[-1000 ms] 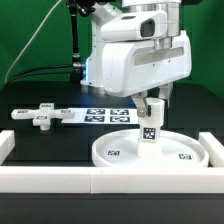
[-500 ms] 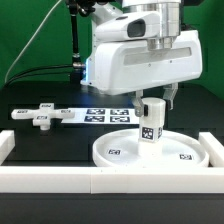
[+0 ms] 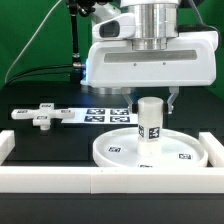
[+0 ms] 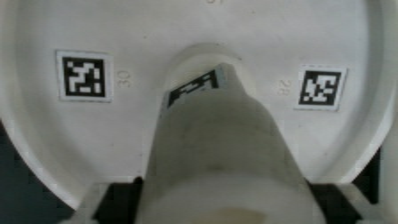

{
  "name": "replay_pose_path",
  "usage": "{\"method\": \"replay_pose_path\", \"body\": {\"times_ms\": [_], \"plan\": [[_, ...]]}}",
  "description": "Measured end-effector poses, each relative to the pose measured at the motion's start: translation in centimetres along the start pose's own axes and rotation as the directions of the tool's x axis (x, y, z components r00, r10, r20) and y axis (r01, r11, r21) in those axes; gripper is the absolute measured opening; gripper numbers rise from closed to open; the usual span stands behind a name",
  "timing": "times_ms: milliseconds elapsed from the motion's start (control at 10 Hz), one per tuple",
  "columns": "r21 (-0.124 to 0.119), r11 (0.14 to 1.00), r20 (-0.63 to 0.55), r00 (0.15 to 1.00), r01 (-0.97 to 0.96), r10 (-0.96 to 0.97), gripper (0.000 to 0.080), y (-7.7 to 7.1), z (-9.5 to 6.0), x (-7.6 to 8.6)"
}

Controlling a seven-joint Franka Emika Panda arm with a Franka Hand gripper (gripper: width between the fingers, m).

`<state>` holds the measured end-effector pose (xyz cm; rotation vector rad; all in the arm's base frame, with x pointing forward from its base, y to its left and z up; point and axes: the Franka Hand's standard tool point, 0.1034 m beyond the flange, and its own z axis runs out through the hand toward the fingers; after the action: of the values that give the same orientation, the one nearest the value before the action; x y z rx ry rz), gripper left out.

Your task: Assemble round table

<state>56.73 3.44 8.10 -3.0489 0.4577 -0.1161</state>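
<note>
The large white rimmed disc (image 3: 185, 155) lies flat on the black table. The short thick post (image 3: 150, 122) stands upright at its centre, a square tag facing the camera. My gripper (image 3: 150, 100) hangs straight above and is shut on the post's top end. In the wrist view the post (image 4: 222, 140) fills the space between my black pads (image 4: 121, 200), which touch both its sides, and the disc (image 4: 45, 120) with two tags lies beneath it. The cross-shaped piece (image 3: 40, 115) lies loose at the exterior view's left.
The marker board (image 3: 100, 115) lies behind the disc. A long white border rail (image 3: 60, 181) runs along the front, with short rail ends at both sides (image 3: 6, 142). Cables and a stand rise at the back.
My hand has turned about its vertical axis, so its broad side now faces the camera. The post has stayed upright.
</note>
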Motion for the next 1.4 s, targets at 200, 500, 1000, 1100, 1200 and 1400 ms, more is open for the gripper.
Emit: {"method": "replay_pose_path", "body": {"times_ms": [200, 500, 1000, 1100, 1200, 1400], "plan": [[-0.002, 0.996, -0.002, 0.996, -0.092, 0.092, 0.0407, -0.06, 0.08, -0.06], [0.020, 0.945, 0.015, 0.945, -0.328, 0.328, 0.0407, 0.14, 0.12, -0.08], [0.010, 0.616, 0.083, 0.614, -0.788, 0.785, 0.0407, -0.13, 0.31, -0.68], [-0.005, 0.538, 0.099, 0.535, -0.843, 0.839, 0.0407, -0.23, 0.32, -0.64], [-0.021, 0.488, 0.111, 0.484, -0.872, 0.868, 0.0409, -0.24, 0.24, -0.63], [-0.030, 0.390, 0.136, 0.383, -0.920, 0.914, 0.0409, -0.21, 0.10, -0.55]]}}
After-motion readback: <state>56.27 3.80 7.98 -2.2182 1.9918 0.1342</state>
